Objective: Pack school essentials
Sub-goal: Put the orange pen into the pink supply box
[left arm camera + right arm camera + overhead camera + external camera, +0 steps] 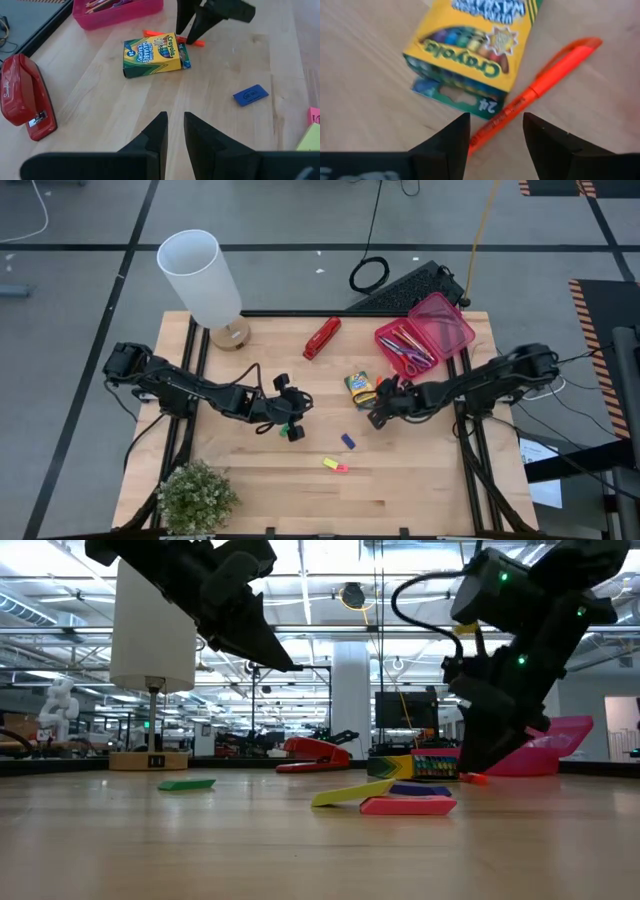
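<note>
The right gripper has its fingers partly open, straddling the near end of the orange marker, which lies flat on the table with its side touching the crayon box. Nothing is held yet. I judge the risk is here: the marker sits so tight against the crayon box that one finger may land on the box edge instead of beside the marker, shoving the box or pinching both together. The marker is round and slick, so a skewed close near its end could squirt it away or let it tip out on the lift.

Beyond the crayon box, the pink box stands open with pencils and scissors inside; carrying the marker there means clearing its wall.

On the other side of the crayon box from the pink box, the left gripper hovers with fingers narrowly parted, empty, close to a green eraser. A blue eraser and a yellow and pink pair lie loose nearby; the red stapler sits apart.
</note>
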Controlling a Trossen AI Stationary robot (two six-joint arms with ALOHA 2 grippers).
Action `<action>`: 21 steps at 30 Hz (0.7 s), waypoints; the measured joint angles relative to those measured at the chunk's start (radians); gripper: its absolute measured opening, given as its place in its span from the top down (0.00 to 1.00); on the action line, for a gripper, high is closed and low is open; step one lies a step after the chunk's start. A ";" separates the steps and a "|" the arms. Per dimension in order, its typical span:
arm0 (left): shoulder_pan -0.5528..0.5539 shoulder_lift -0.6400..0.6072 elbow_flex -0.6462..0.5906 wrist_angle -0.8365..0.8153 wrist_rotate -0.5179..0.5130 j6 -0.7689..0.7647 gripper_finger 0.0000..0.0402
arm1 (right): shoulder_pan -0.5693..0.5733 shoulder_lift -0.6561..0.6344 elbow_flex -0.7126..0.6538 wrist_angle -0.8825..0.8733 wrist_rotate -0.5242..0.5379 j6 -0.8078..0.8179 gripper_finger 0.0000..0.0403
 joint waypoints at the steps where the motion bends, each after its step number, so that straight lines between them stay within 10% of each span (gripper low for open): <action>1: 0.000 0.000 0.000 0.000 0.000 0.000 0.84 | -0.002 0.011 0.000 -0.002 0.000 0.001 0.57; 21: -0.001 0.000 0.000 0.000 0.009 -0.008 0.84 | -0.008 0.057 0.003 -0.101 0.033 0.051 0.96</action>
